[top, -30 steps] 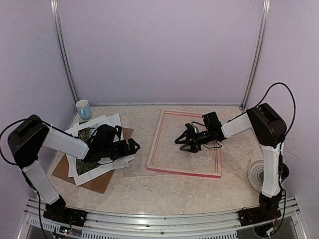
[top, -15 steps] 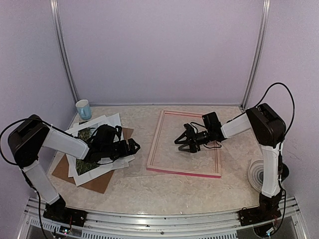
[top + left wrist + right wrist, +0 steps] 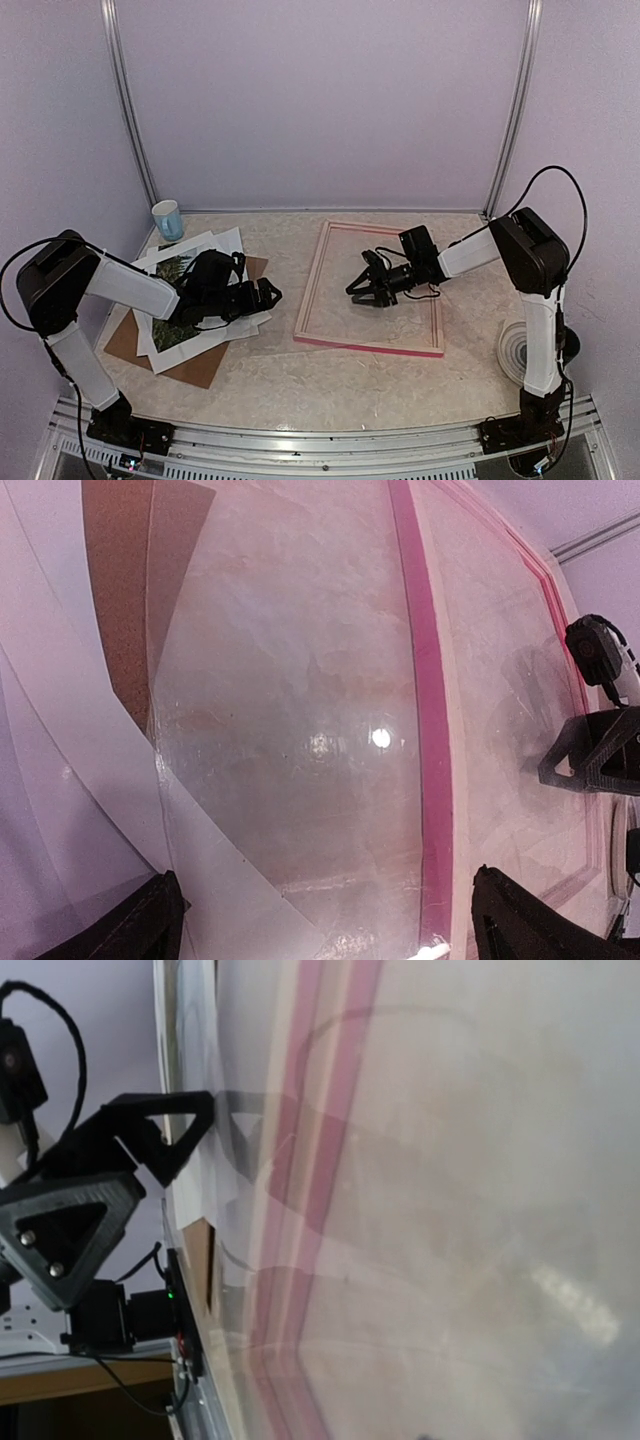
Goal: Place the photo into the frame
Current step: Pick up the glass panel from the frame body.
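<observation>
Left pincer [image 3: 266,293]: jaws spread wide, at right edge of stacked white sheets [image 3: 222,243] | right pincer [image 3: 362,294]: jaws partly apart, empty, inside bright pink thin-railed rectangular frame [image 3: 368,345] | green landscape paper photo [image 3: 176,268]: lies among left stack, well apart from frame.

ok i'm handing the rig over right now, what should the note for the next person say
Left gripper: open, holding nothing, low over the paper pile on the left of the table.
Right gripper: inside the frame's opening, near the tabletop, nothing visibly held; jaw width unclear.
Photo: in the left pile with white mat sheets and brown backing board, partly under the left arm.
Frame: flat at centre right, no photo in it. A clear sheet lies beside its left rail.
Done: nothing yet.
Left: grasp the photo, lay it in the frame.
</observation>
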Controlling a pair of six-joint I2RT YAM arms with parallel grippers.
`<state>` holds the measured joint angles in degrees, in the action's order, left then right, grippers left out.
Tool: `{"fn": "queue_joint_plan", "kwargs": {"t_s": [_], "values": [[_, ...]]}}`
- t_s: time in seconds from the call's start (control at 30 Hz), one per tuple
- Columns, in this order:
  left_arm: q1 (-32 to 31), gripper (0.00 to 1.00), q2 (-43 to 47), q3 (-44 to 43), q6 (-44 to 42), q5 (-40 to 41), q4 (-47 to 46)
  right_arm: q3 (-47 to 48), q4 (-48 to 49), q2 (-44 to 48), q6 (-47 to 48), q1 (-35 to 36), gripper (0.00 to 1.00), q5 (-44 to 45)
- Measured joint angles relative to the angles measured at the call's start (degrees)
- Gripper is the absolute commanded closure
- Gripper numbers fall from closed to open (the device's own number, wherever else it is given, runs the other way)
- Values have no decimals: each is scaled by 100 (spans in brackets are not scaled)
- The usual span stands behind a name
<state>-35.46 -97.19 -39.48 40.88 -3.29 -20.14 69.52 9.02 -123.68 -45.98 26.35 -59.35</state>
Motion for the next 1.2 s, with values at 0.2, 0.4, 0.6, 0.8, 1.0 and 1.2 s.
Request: {"fn": "queue_joint_plan", "kwargs": {"t_s": [0.2, 0.4, 0.6, 0.8, 1.0, 1.2], "values": [[0, 1, 0, 0, 0, -28, 0, 79, -188, -7, 127, -13, 79, 2], [0, 1, 0, 0, 0, -59, 0, 79, -267, -7, 210, -72, 94, 2], [0, 1, 0, 0, 2, -87, 0, 76, -271, -7, 258, -76, 100, -2], [-2, 1, 140, 0, 7, -114, 57, -20, -186, 28, 243, -114, 100, -48], [-2, 1, 778, -28, 17, -116, 234, -164, -149, 264, 208, -219, 100, -87], [-7, 1, 1307, -42, 44, -81, 306, -313, -142, 616, 195, -376, 100, -59]]}}
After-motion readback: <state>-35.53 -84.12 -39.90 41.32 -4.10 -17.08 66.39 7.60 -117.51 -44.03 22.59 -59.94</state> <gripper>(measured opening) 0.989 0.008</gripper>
